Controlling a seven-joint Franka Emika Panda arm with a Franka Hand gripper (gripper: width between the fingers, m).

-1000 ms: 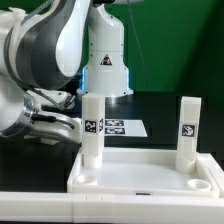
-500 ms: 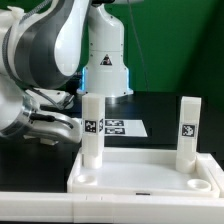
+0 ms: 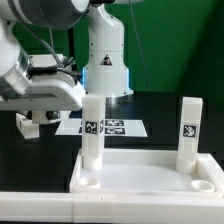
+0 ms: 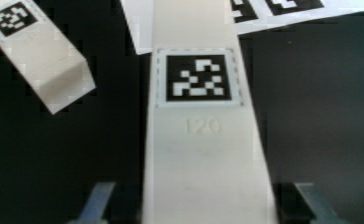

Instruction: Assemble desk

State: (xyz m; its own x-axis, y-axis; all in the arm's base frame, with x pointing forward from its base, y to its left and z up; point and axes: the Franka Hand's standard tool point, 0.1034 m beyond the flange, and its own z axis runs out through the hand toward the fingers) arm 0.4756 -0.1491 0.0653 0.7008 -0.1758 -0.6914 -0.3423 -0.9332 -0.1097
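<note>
Now the arm [image 3: 40, 80] hangs over the far part of the black desk [image 3: 40, 160] at the exterior view's left, its hand turned down toward the surface. The gripper [image 4: 204, 205] is closed on a loose leg [image 4: 200, 150]. In the wrist view one of the fingers [image 4: 102, 200] stands at each side of this leg, whose tag faces the camera. A second loose leg [image 4: 46, 60] lies beside it on the desk, near the marker board [image 3: 115, 127]. The tabletop [image 3: 150, 165] sits nearer, with a left standing leg [image 3: 92, 135] and a right standing leg [image 3: 188, 130] upright in its far corner sockets. Compared with a second ago, the arm has risen, and the gripped leg's end now shows beneath the hand. Tabletop and standing legs have not moved.
</note>
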